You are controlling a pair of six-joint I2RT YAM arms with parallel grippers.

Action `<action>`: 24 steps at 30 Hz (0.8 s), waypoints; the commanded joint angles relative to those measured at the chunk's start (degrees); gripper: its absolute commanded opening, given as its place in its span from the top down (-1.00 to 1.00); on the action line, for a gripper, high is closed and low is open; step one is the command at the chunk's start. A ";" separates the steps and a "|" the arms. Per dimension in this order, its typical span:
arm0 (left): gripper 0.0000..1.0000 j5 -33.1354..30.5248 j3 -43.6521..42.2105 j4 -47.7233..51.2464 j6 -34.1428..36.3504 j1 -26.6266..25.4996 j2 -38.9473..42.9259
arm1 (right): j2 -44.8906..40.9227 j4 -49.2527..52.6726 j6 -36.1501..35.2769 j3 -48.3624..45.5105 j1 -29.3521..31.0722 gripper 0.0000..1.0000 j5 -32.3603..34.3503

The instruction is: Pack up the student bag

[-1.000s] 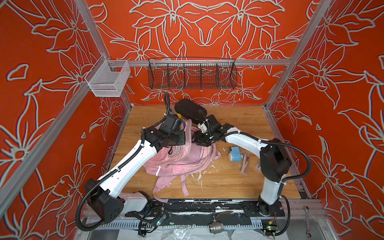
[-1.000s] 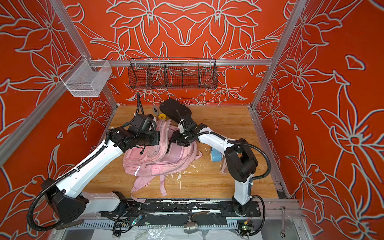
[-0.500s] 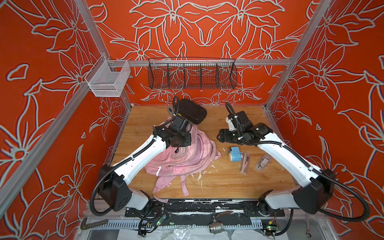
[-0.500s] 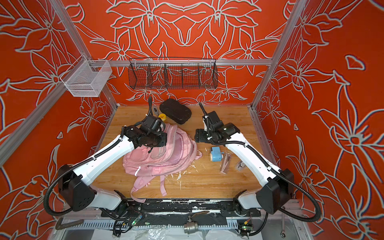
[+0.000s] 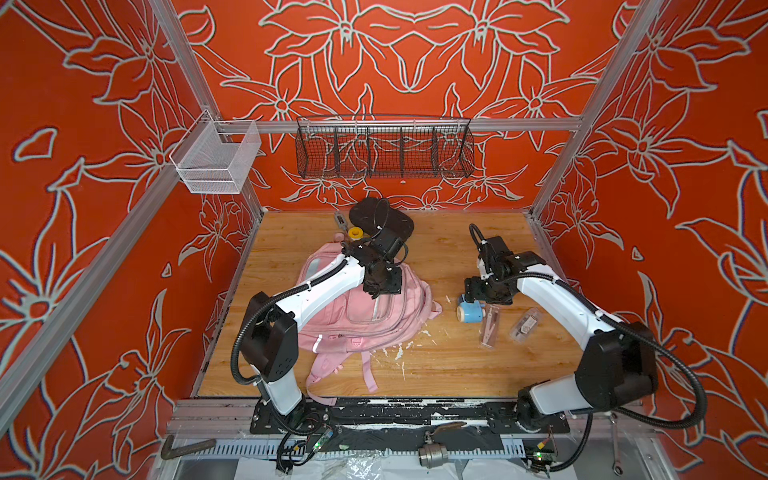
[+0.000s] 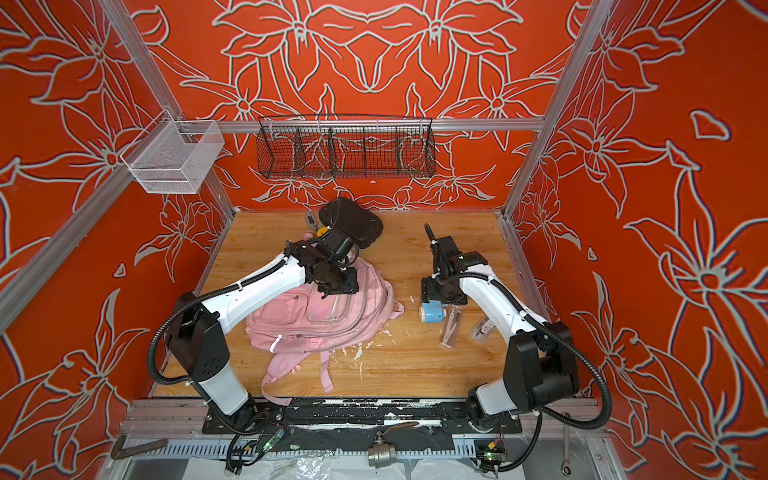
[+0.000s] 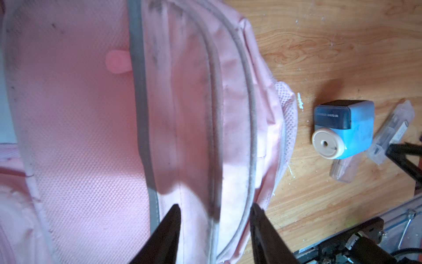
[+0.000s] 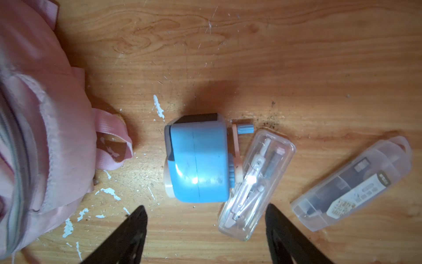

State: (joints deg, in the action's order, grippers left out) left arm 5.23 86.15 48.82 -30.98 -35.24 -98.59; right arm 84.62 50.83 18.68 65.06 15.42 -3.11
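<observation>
- Wooden table (image 5: 457, 249), scuffed and dotted with white flecks (image 5: 399, 353), boxed in by orange walls (image 5: 415, 62) with pale flower outlines and by aluminium framing.
- On the back rail, a black wire basket (image 5: 384, 151); at the back left corner, a white mesh basket (image 5: 216, 162).
- Student bag (image 5: 374, 328) (image 6: 307, 320) flat on the table, left of middle in both top views, front pockets up, pink straps trailing toward the near edge.
- Behind the bag, close to the back wall, a black case (image 5: 365, 216), with a small yellow item (image 5: 355, 232) just beside it.
- Right of the bag and apart from it, a blue pencil sharpener (image 5: 471, 312) (image 8: 198, 160) on its side.
- Just beside its crank end, a clear compass case (image 8: 255, 182); further right and apart from that one, a second clear case (image 8: 351, 182).
- Left arm bent up from the near left base and stretched across the bag, wrist turned downward.
- Left gripper (image 7: 215, 205) over the bag's right-hand part, fingers apart, pink fabric and a grey piping line showing between them in the wrist view; contact with the fabric impossible to tell.
- Right arm raised from the near right base, elbow high at the right, forearm reaching toward the middle.
- Right gripper (image 8: 205, 206) pointing down above the sharpener, fingers spread wide, clamped on nothing.
</observation>
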 commanded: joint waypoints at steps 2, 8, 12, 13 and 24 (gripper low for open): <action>-0.08 -1.30 2.32 4.32 0.06 -1.27 -0.46 | 4.59 -3.14 -4.32 1.59 -0.46 -0.67 -3.21; -0.12 -2.34 3.86 8.13 -0.72 -2.28 -0.86 | 11.88 -3.04 -4.28 3.78 -1.02 -0.67 -1.13; -0.14 -4.01 4.06 9.89 -0.88 -2.47 -0.55 | 13.68 -4.64 -3.70 3.33 -1.08 -0.59 -3.30; -0.14 -4.63 4.43 10.73 -0.84 -2.47 -0.77 | 13.81 -4.82 -3.49 3.25 -1.06 -0.56 -3.68; -0.15 -7.18 9.59 17.15 -1.23 -2.55 -4.33 | 15.01 -5.18 -2.65 2.94 -1.06 -0.21 -5.23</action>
State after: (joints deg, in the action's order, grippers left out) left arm -0.30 94.41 62.33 -31.44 -37.52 -102.02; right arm 98.78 45.12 15.79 67.20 14.68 -6.98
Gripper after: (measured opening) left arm 0.575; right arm 0.619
